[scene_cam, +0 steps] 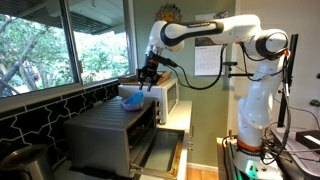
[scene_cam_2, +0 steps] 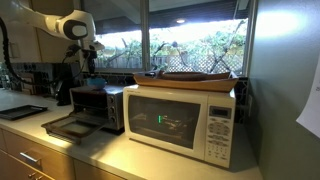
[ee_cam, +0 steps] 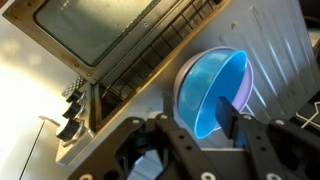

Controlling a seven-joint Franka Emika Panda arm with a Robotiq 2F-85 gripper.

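My pincer [ee_cam: 200, 125] is right over the blue bowl [ee_cam: 213, 88], which sits on top of the toaster oven [scene_cam: 108, 125], tilted w/ its rim up in the wrist view. Jaws are approx. halfway apart. One finger [ee_cam: 231, 112] overlaps the bowl's rim, the other is just beside it. The rim isn't actually pinched. The oven door [scene_cam: 158, 150] hangs open below. The microwave [scene_cam_2: 180, 120] stands next to the oven, w/ a flat tray [scene_cam_2: 195, 78] on top.

The counter [scene_cam_2: 125, 153] carries oven [scene_cam_2: 98, 105] and microwave [scene_cam_2: 180, 120] — the oven's top, just under the gripper [scene_cam: 148, 79], bears a bowl [ee_cam: 210, 85].
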